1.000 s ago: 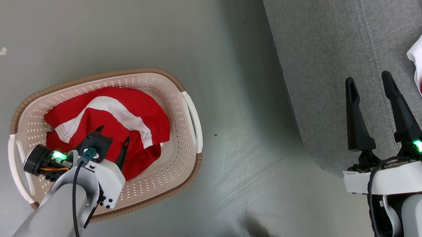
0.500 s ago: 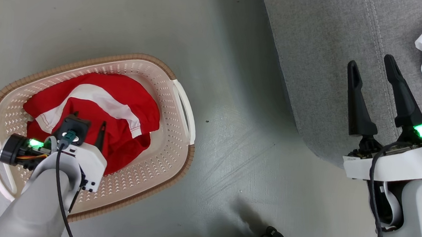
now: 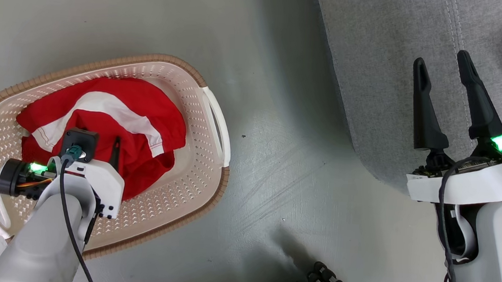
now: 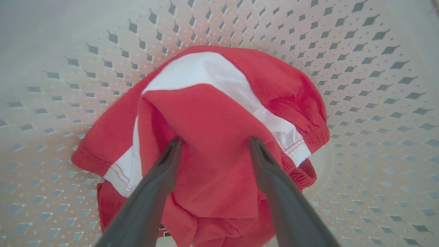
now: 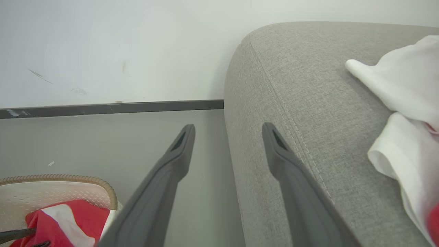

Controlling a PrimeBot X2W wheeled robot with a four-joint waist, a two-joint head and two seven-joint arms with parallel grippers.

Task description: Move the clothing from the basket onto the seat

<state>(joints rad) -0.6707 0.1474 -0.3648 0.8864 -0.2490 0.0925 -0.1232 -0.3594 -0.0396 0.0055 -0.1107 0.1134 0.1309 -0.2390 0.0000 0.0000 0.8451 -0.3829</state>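
We are holding left gripper (image 4: 215, 142) fingers wide apart, gripping nothing, tips on clothing (image 4: 219, 103) inside basket (image 3: 175, 198), probably straddling fold for pinch. Right gripper (image 3: 441, 59) fingers parted, empty, hovering over seat (image 3: 374, 56), right of basket.

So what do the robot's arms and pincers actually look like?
Each arm is a pale grey forearm ending in a white wrist block with a glowing green light and a black cable. The left pincer and right pincer each have two long, dark, tapering fingers.

Even bright light, soft shadow on the floor (image 3: 285, 49) beside the seat (image 3: 385, 80), wrist views bowed, edges blurred
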